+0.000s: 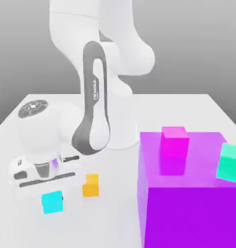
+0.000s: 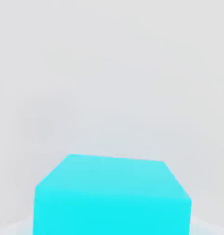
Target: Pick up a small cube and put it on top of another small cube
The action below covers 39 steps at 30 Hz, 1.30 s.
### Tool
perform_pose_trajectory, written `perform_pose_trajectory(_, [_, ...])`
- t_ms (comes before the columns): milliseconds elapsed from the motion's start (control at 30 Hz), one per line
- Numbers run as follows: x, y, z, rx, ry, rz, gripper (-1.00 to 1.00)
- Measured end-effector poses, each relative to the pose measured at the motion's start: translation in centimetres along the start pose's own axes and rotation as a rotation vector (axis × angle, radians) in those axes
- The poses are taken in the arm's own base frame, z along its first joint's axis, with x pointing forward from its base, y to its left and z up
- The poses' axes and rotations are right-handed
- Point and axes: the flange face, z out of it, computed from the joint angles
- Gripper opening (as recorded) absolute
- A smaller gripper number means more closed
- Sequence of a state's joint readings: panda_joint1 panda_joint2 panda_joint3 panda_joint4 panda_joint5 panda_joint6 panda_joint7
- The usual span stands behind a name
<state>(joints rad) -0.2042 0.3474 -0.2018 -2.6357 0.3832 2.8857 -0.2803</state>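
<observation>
Looking at your cyan cube [image 1: 52, 202]: plain, glossy faces, sitting on the white counter [image 1: 187, 109] beside the orange cube [image 1: 91, 185] (jaws [image 1: 42, 170] open just above it, gripping nothing).

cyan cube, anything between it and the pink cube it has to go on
The orange cube sits on the table just beside the cyan cube, toward the pink cube. The pink cube's top is bare.

A simulated test bench: bare white table [image 1: 187, 109], grey backdrop, plain coloured cubes.
</observation>
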Motion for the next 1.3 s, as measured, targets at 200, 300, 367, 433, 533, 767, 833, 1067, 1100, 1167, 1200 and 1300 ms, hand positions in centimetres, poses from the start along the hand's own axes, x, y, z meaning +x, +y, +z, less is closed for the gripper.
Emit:
perform_pose_trajectory(200, [-0.3, -0.1, -0.8, 0.015, -0.039, 0.005, -1.00])
perform_pose_trajectory(300, [-0.2, -0.2, -1.7, 0.018, -0.038, 0.002, -1.00])
perform_pose_trajectory(367, [-0.2, -0.3, -2.4, 0.017, -0.030, -0.001, -1.00])
perform_pose_trajectory(433, [-0.1, -0.3, -3.2, 0.014, -0.018, -0.004, -1.00])
perform_pose_trajectory(533, [0.0, -0.4, -4.6, 0.005, 0.010, -0.011, -1.00])
perform_pose_trajectory(767, [0.8, -5.9, -10.0, 0.005, 0.066, -0.069, -1.00])
perform_pose_trajectory(833, [0.8, -9.8, -12.5, 0.017, 0.062, -0.097, -1.00])
perform_pose_trajectory(1067, [-2.7, -21.1, -22.3, 0.028, 0.047, -0.149, -1.00])
perform_pose_trajectory(1100, [-3.7, -22.7, -23.8, 0.024, 0.047, -0.159, -1.00])
perform_pose_trajectory(1167, [-6.1, -25.6, -26.7, 0.014, 0.049, -0.178, -1.00])
perform_pose_trajectory(1200, [-7.5, -26.9, -28.1, 0.007, 0.051, -0.187, -1.00])
perform_pose_trajectory(1300, [-11.7, -30.0, -31.6, -0.016, 0.064, -0.209, -1.00])
